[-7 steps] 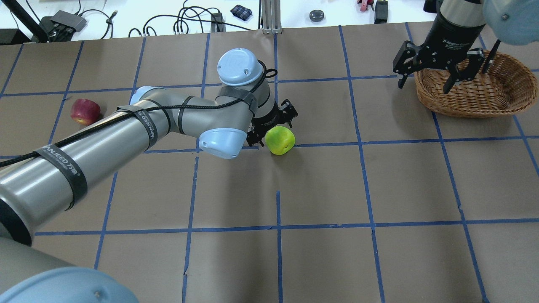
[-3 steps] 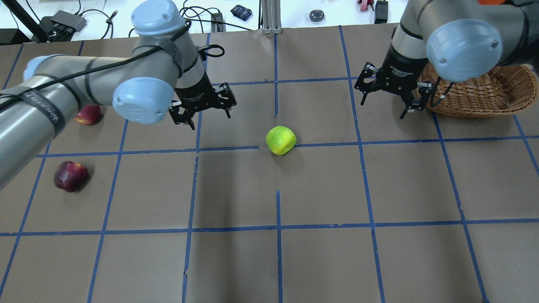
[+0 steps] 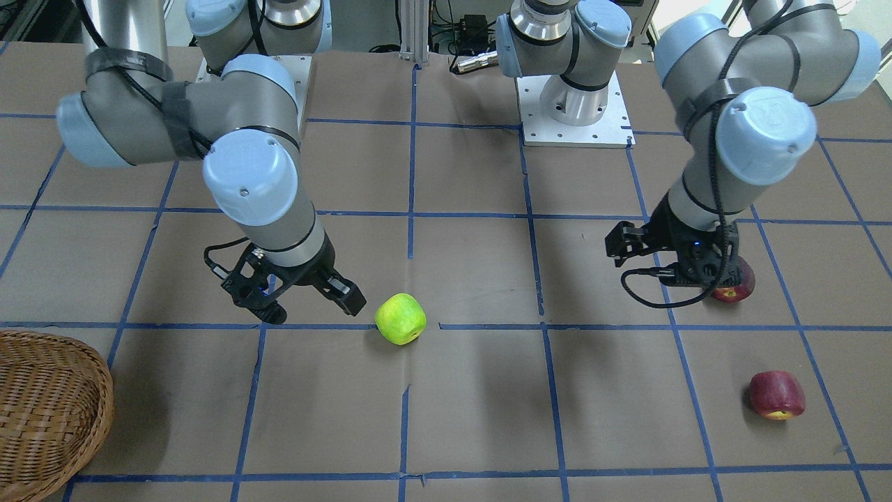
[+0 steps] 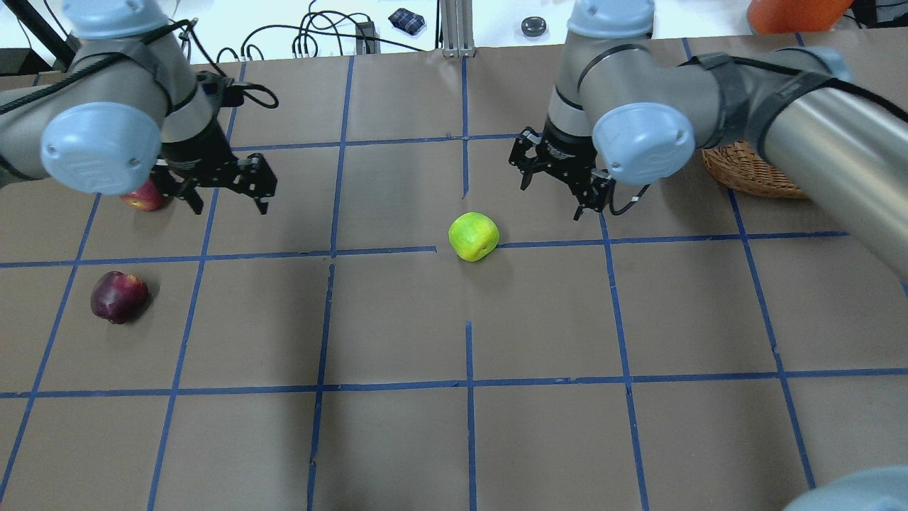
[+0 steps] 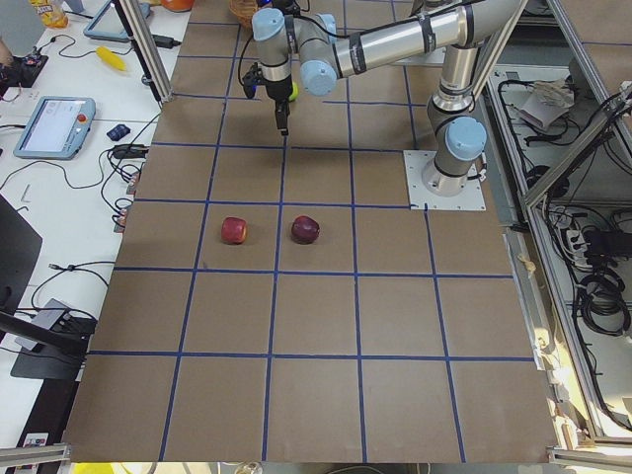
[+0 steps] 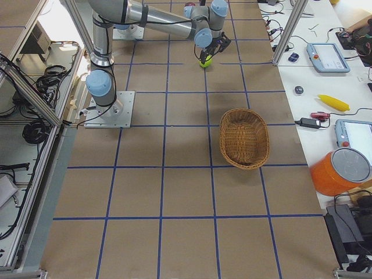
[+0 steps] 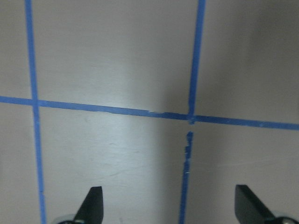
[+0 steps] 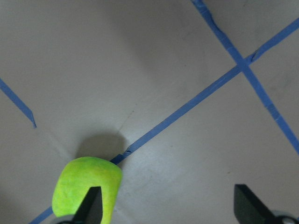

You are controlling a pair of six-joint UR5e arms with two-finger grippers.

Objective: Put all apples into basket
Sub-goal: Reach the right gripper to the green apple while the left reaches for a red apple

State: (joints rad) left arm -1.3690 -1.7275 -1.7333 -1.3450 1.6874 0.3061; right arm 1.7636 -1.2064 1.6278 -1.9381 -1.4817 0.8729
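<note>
The lime-green apple [image 4: 473, 237] lies on the table near the middle; it also shows in the front view [image 3: 401, 318] and at the lower left of the right wrist view [image 8: 86, 193]. My right gripper [image 4: 552, 199] is open and empty, just beyond and right of it. One dark red apple [image 4: 118, 297] lies at the near left. The other red apple [image 4: 145, 197] is half hidden behind my left arm. My left gripper [image 4: 230, 206] is open and empty just right of it, over bare table [image 7: 140, 70]. The wicker basket [image 4: 748, 174] at the far right is partly hidden by my right arm.
The table is brown paper with a blue tape grid. Cables and small items lie beyond its far edge [image 4: 333, 35]. An orange container [image 6: 340, 171] stands off the table near the basket [image 6: 244, 138]. The arm bases [image 3: 575, 104] sit at the robot's side.
My left arm pulled away from the green apple and swung left to the far red apple. My right arm moved from the basket leftward to the green apple. Both grippers stayed open.
</note>
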